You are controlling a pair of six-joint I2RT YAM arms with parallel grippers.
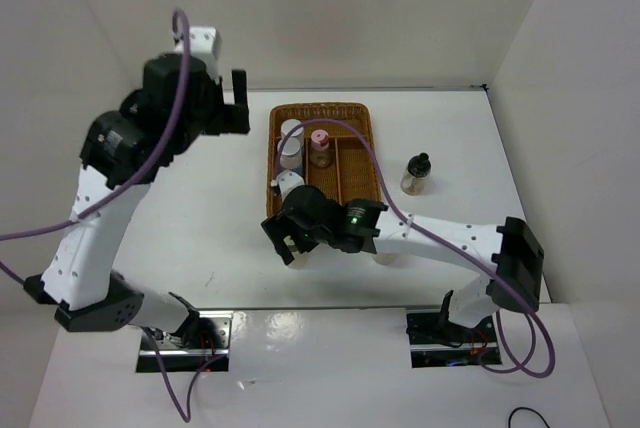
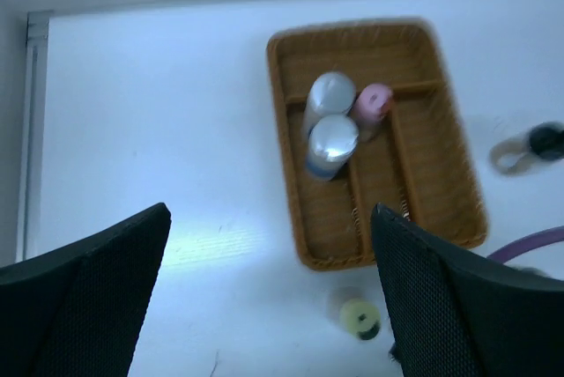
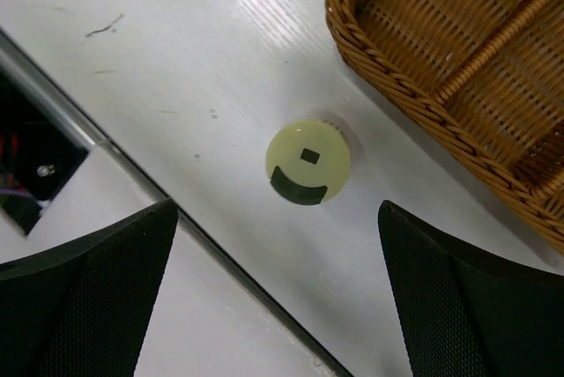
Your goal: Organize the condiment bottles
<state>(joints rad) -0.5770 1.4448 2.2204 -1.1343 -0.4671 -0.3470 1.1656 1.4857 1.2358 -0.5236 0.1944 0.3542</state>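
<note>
Hovering my right gripper point(image 3: 275, 245) over the yellow-green-capped shaker point(image 3: 307, 162), dead centre of the right wrist view on the table, just outside the wicker tray point(image 3: 397, 86) at upper right; the jaws are spread wide and empty either side of it, I reckon for a top-down grab. It's standing upright, long axis straight at the lens, so I only see the cap. My left gripper point(image 2: 269, 218) hangs wide open and empty high over the table, left of the tray, where the white shakers point(image 2: 333, 137) and the pink-capped shaker point(image 2: 374, 102) stand.

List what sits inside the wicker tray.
Two silver-capped white shakers and one pink-capped shaker stand in the wicker tray. In the top view the right arm covers its near end.
</note>
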